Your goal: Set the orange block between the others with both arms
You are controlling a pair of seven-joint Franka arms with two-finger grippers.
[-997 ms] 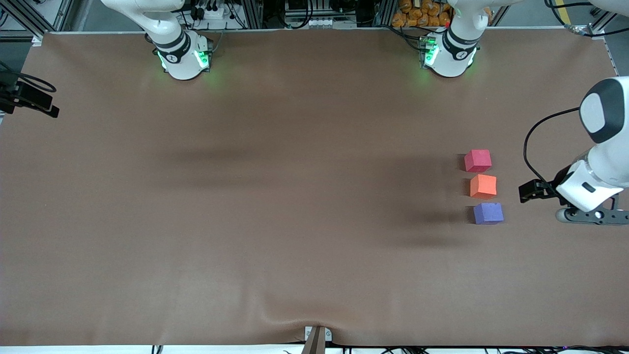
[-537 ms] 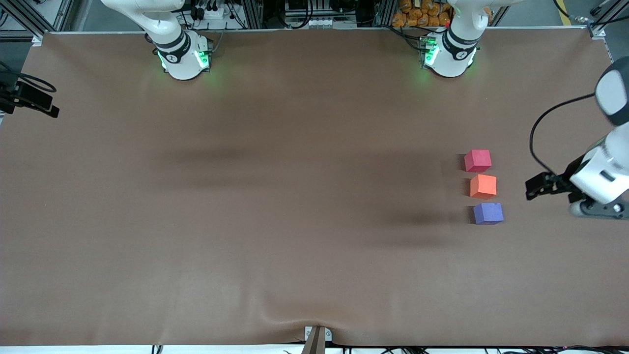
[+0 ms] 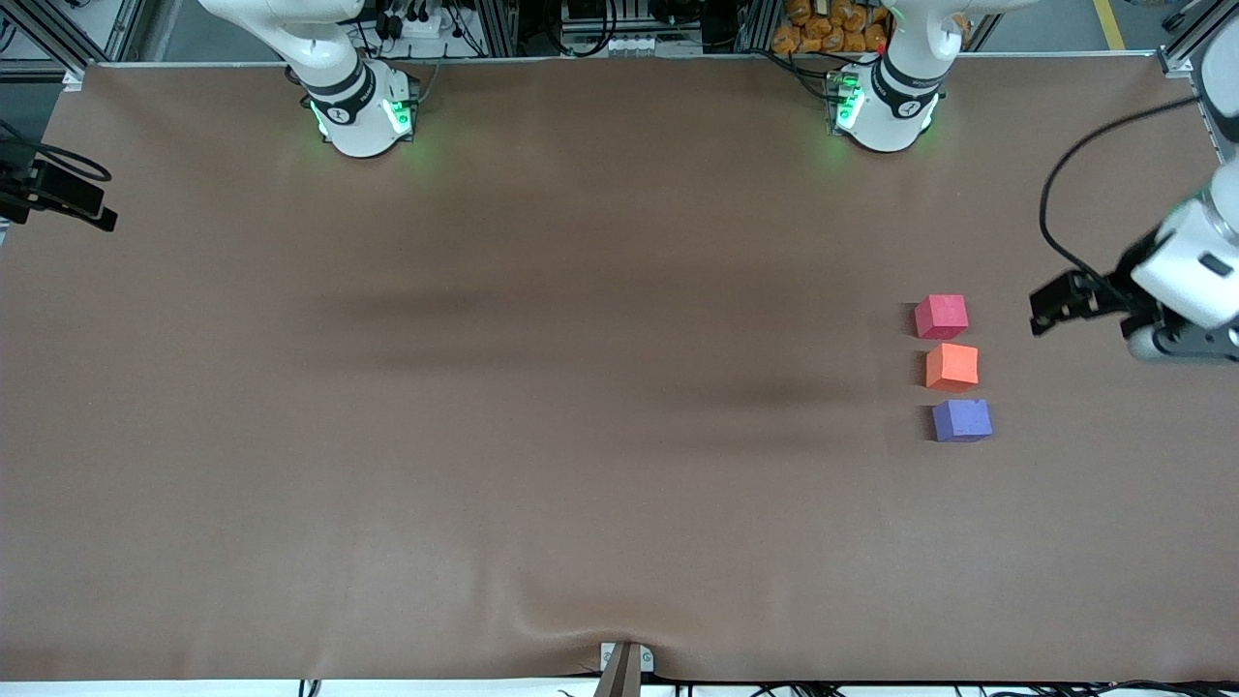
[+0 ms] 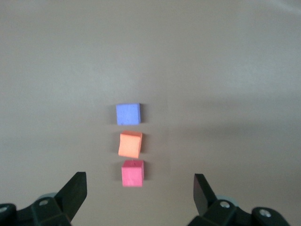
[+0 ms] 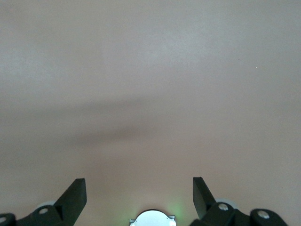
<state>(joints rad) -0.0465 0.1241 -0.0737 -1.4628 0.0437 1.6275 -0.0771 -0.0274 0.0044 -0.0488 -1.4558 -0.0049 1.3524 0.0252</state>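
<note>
Lately, change: I saw the left gripper (image 4: 140, 188), jaws wide and empty, pull away from the small matte orange foam block (image 3: 951, 367).
Blocks: it sat between the pinkish-red cube (image 3: 941, 317) and purple cube (image 3: 961, 420); task judged done.
Right gripper (image 5: 139, 188): wide open, empty, waiting over bare brown table (image 3: 484, 387).

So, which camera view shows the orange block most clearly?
The left wrist view: the orange block sits centred between the purple cube and the pinkish-red cube. The front view shows it smaller, near the left arm's end. The right wrist view shows no blocks.

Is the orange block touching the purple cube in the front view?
No, the orange block and the purple cube have bare table between them.
</note>
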